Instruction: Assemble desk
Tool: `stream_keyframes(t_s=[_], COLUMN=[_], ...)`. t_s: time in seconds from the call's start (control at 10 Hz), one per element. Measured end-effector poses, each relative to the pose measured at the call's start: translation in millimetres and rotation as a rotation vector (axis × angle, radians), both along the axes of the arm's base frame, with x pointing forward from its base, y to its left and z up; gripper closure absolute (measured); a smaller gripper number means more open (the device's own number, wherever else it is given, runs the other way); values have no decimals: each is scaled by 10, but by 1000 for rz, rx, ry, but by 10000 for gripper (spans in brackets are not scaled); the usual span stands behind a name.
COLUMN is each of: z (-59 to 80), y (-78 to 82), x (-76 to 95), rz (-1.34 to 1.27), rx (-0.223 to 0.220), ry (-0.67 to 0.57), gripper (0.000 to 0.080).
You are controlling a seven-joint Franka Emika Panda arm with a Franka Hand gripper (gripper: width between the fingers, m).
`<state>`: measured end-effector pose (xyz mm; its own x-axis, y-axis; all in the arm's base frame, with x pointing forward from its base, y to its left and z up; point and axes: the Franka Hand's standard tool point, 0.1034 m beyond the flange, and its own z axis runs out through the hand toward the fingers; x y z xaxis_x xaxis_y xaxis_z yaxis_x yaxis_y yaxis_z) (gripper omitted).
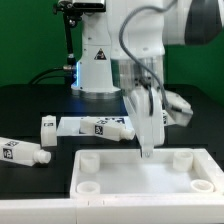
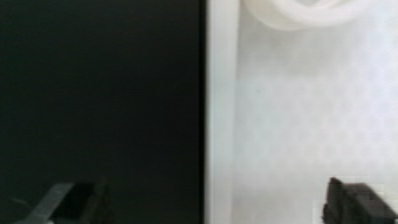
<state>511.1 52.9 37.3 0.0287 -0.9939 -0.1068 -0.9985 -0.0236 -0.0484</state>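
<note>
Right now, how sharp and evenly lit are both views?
Wrist view: soft focus throughout; the white plastic tray-like tabletop is washed out, its round corner socket hazy, the dark fingertips of the gripper blurred. Exterior view: sharper, the tabletop bright against the black table.

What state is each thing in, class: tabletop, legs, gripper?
White plastic square tray-like tabletop: lying flat, round sockets up, no leg fitted.
White square-section legs: loose, lying on their sides on the black table.
Gripper: jaws open astride the tabletop's edge, holding nothing.
</note>
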Motion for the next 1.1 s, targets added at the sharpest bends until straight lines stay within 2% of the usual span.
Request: stream_keyframes(t_s=[0.1,0.2,0.6,0.7,0.9,1.0,1.1], z=[137,249,221,206,184,188,209], y=[67,110,97,127,296,383,405], x=[-61,-43,-46,-168,-513,-578,-544], rz=[15,11,10,-9,87,129,20], rx=[31,47,43,40,37,29,26], ry=[16,36,32,33,58,79,86], gripper=[165,154,151,151,151,151,151])
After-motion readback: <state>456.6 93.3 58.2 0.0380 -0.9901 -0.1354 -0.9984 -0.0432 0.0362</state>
